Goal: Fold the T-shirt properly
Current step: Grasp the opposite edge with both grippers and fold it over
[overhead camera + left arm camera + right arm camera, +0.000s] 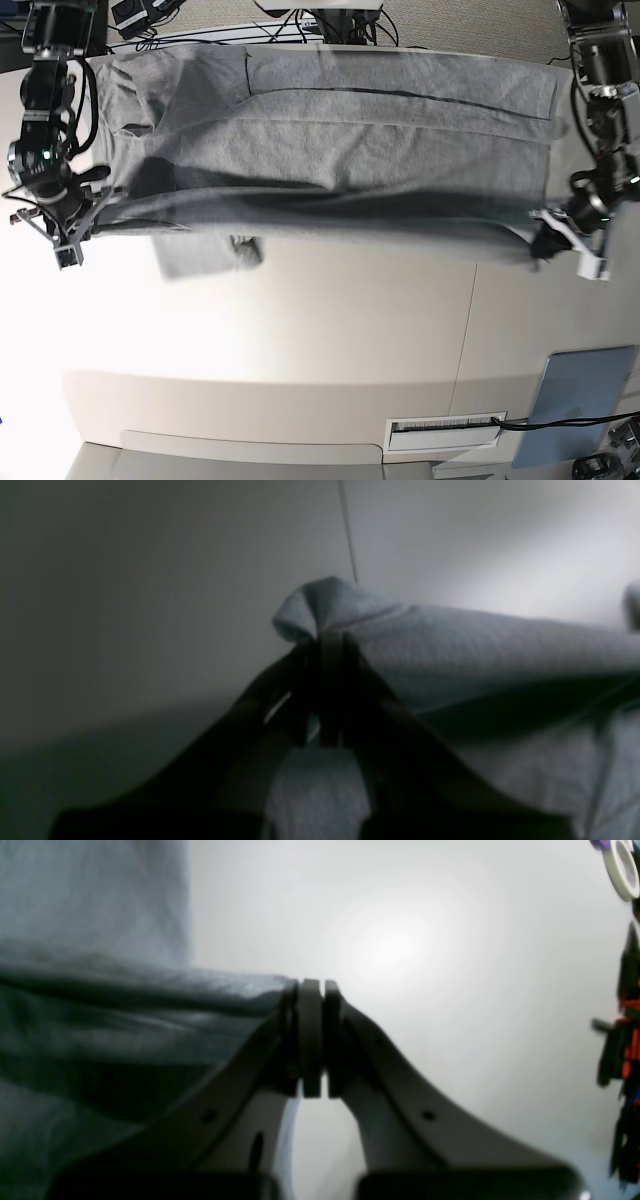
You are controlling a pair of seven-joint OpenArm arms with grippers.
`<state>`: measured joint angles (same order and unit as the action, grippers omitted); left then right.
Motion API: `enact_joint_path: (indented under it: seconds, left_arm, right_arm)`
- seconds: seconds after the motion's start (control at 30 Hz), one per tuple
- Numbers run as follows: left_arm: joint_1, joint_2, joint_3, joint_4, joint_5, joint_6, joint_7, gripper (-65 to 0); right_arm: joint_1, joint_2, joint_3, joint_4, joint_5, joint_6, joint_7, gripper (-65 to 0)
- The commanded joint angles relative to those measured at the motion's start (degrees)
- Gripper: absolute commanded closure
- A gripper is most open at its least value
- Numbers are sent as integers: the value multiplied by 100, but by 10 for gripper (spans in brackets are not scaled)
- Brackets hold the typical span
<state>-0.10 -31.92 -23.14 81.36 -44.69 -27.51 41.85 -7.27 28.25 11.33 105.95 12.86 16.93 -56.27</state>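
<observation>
Base view: T-shirt [330,150] spread long across the table [300,330], far edge lying flat by the table's back, near edge lifted and stretched in a line between the two arms; a loose sleeve flap [205,255] hangs down under that line toward the left of the picture. Left gripper [545,238] sits on the picture's right, pinched tight on the shirt's near corner; left wrist view confirms it, jaws closed with a bunched knob of grey cloth [320,605] poking out past the tips. Right gripper [85,218] on the picture's left, also clamped; right wrist view shows its pads [311,1035] pressed together with the shirt edge [150,985] running into them from the side, so it reads as holding cloth, though how much is caught is hard to tell. Step in hand looks like a lengthwise fold: near long edge raised by both corners, ready to be carried over toward the far edge. Next move would call for both arms travelling together toward the table's back at equal height, keeping the edge taut so it lands straight on the far edge, and minding the dangling sleeve so it tucks inside rather than trailing out. Blue-grey panel [580,400] lies at the near right corner, well apart from the shirt
</observation>
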Motion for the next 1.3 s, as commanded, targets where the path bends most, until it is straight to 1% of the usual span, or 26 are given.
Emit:
enact_joint_path:
  seconds: [0.0, 0.07, 0.13, 0.27, 0.4, 0.5, 0.57, 0.67, 0.83, 0.97, 1.17, 1.23, 1.27]
  left_arm:
    - [31, -109, -186, 229, -142, -81, -26, 0]
    - [258, -109, -382, 496, -297, -131, 129, 0]
    - [535, -111, -516, 713, -302, -210, 188, 0]
    - [1119, -111, -719, 949, -535, -245, 184, 0]
    - [1613, -111, -852, 968, -555, -260, 166, 0]
    - [1945, -109, -855, 968, -640, -260, 46, 0]
    - [2122, -111, -855, 968, -654, -271, 11, 0]
    - [2264, -109, -855, 966, -656, -514, 15, 0]
    - [2415, -111, -855, 966, -654, -518, 39, 0]
    - [2562, -111, -855, 966, -629, -518, 72, 0]
    - [2610, -111, -855, 966, -544, -564, 68, 0]
    - [2610, -111, -855, 966, -546, -568, 61, 0]
    - [2612, -111, -855, 966, -546, -599, 63, 0]
  right_arm:
    - [-33, 107, 70, 162, -92, -63, 101, 0]
    - [-227, 83, 79, 306, -162, -142, 96, 0]
    - [-444, 79, 79, 468, -289, -219, 98, 0]
    - [-916, 79, 79, 898, -623, -433, 83, 0]
    - [-1440, 81, 79, 1311, -907, -632, 35, 0]
    - [-1799, 79, 79, 1488, -992, -782, 63, 0]
    - [-1969, 79, 79, 1480, -992, -798, 85, 0]
    - [-2155, 81, 79, 1469, -992, -798, 96, 0]
    - [-2437, 81, 79, 1469, -992, -800, -68, 0]
    - [-2726, 81, 79, 1469, -990, -890, -61, 0]
    - [-2909, 81, 79, 1469, -994, -905, -66, 0]
    - [-2907, 81, 79, 1469, -992, -857, -13, 0]
    - [-2905, 81, 79, 1469, -997, -754, 7, 0]
